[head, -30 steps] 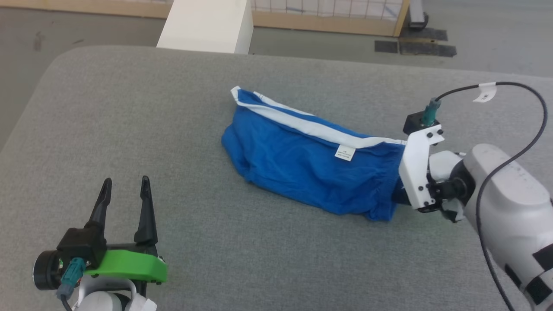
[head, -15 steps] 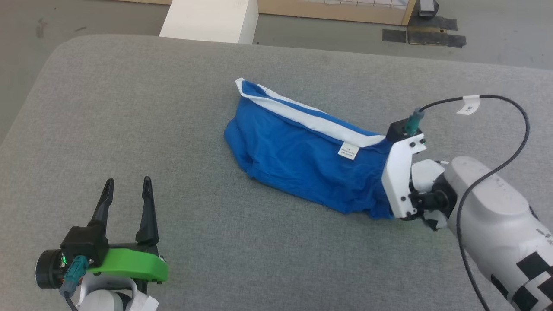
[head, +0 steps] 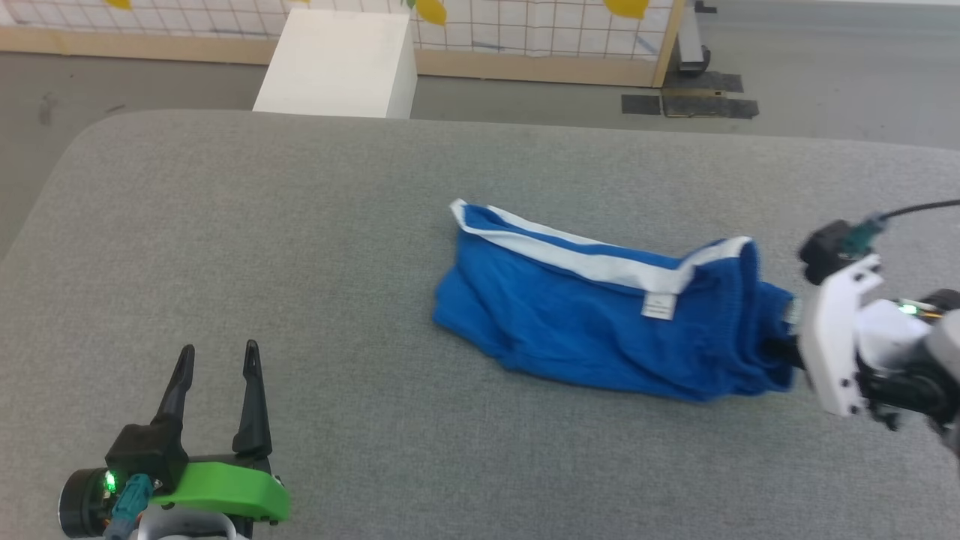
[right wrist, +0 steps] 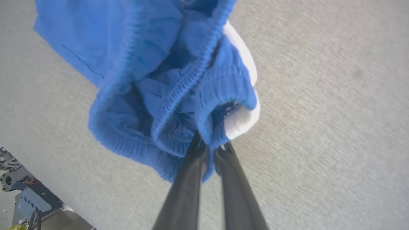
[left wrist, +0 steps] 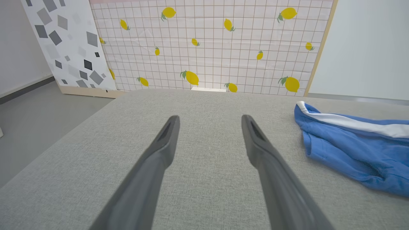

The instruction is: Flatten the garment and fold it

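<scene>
A: so, right gripper (right wrist: 211, 147) status?
B: clamped on garment (head: 600, 330) waistband at 3 o'clock, wrist low and tilted mostly down. bunched up, middle of counter (head: 300, 225). left gripper (head: 218, 347) at 7 o'clock, spread wide, empty, pointing 12.

Garment (head: 570, 322) soft matt blue cloth, ribbed waistband (right wrist: 179, 95); table cover (head: 300, 225) coarse grey woven fabric.

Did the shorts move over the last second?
Yes. The shorts slid to the robot's right: their far corner was in line with the white box, now lies past its right edge.
</scene>
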Available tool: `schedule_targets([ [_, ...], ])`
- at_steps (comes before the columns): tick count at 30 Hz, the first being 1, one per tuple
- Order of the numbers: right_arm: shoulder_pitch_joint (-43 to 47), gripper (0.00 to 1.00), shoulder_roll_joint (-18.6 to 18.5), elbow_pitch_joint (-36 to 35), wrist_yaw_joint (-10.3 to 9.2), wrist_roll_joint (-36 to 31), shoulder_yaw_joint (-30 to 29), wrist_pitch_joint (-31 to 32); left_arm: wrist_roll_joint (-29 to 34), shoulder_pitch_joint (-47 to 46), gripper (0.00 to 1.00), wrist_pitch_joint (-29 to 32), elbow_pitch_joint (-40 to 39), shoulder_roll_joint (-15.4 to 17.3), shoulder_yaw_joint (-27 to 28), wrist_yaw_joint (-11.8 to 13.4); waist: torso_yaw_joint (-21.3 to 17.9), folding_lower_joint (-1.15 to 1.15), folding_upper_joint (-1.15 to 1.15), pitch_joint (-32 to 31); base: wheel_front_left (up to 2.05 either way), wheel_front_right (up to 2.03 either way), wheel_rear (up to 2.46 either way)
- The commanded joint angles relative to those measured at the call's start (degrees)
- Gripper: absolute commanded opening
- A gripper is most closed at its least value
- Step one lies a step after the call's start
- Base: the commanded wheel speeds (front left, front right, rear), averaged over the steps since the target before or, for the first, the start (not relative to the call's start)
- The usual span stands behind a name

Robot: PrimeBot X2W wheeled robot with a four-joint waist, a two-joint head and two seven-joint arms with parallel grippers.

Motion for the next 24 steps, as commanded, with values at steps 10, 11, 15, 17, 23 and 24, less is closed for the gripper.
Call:
schedule_targets([
  [10,6.04,0.00,-4.89,4.16,-0.09,1.26,-5.17,0.07,0.77,0.57,1.00,-0.22,-0.15,-0.63,-0.70,-0.74,-0.94,0.00,0.00,0.45,0.00,0.00,0.00],
  [11,6.28,0.00,-4.41,4.78,-0.09,1.07,-5.41,-0.21,0.81,0.46,1.00,-0.22,-0.14,-0.66,-0.87,-0.76,-0.86,0.00,0.00,0.57,0.00,0.00,0.00],
  [15,6.67,0.00,-2.57,6.90,-0.09,0.10,-6.33,-1.54,0.77,0.16,1.00,-0.22,-0.06,-0.77,-1.33,-0.83,-0.59,0.00,0.00,1.05,0.00,0.00,0.00],
  [17,6.60,0.00,-1.99,7.82,-0.09,-0.32,-6.71,-1.89,0.78,-0.01,1.00,-0.22,0.11,-0.79,-1.43,-0.88,-0.52,0.00,0.00,1.15,0.00,0.00,0.00],
  [23,6.17,0.00,-0.82,8.12,-0.09,-0.19,-8.05,-3.41,0.84,0.00,1.00,-0.22,0.53,-0.83,-1.10,-1.00,-0.67,0.00,0.00,0.76,0.00,0.00,0.00],
  [24,6.04,0.00,-0.92,7.22,-0.09,-0.25,-7.91,-3.60,0.84,0.05,1.00,-0.22,0.66,-0.83,-1.04,-1.02,-0.68,0.00,0.00,0.59,0.00,0.00,0.00],
])
